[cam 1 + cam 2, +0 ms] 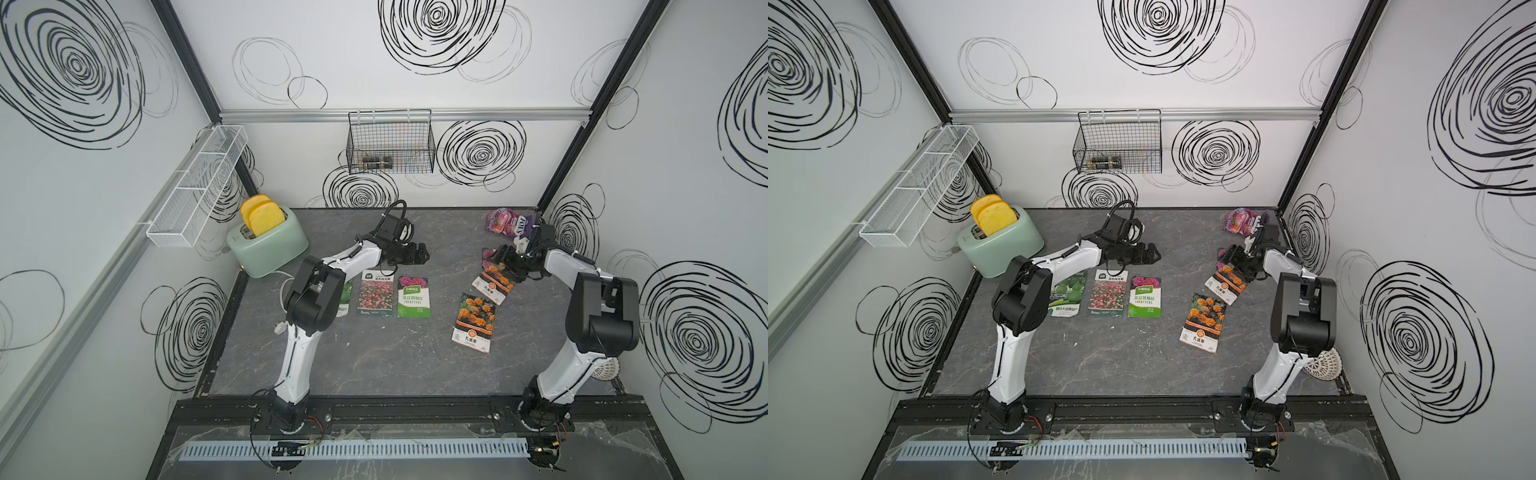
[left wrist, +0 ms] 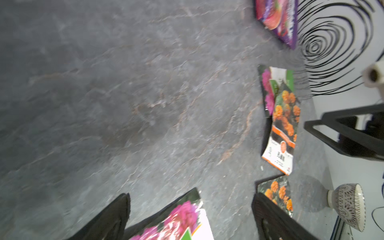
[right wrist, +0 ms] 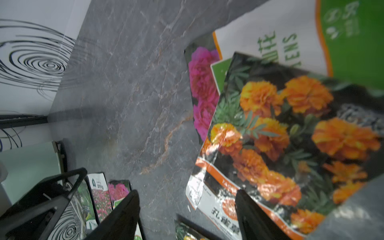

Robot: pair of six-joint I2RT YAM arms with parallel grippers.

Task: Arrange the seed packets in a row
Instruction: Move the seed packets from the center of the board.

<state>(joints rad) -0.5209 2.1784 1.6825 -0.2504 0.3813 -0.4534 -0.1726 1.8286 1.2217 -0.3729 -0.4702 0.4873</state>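
**A:** Row, items being counted as placed?

**B:** Three, being shown side by side on the grey marbled table (image 1: 374,365), near the left arm:
- the green vegetable-photo seed packet (image 1: 1065,297), partly hidden under that arm
- the red-pink flower-field seed packet (image 1: 376,296)
- the pink-bloom-on-green seed packet (image 1: 413,297)

**A:** Items outstanding?

**B:** Three are being judged unplaced.
- The lone orange marigold seed packet (image 1: 475,322) is being shown tilted, apart from the row.
- A second orange marigold seed packet (image 1: 490,289) is being shown overlapping a second pink-bloom seed packet (image 3: 202,87), toward the table's right side.

**A:** Fingers?

**B:** The left fingers (image 2: 112,217) are being held spread and empty behind the row. The right fingers (image 3: 124,214) are being held spread over the overlapped pair, with nothing being pinched. Roughly half the task is being judged done.
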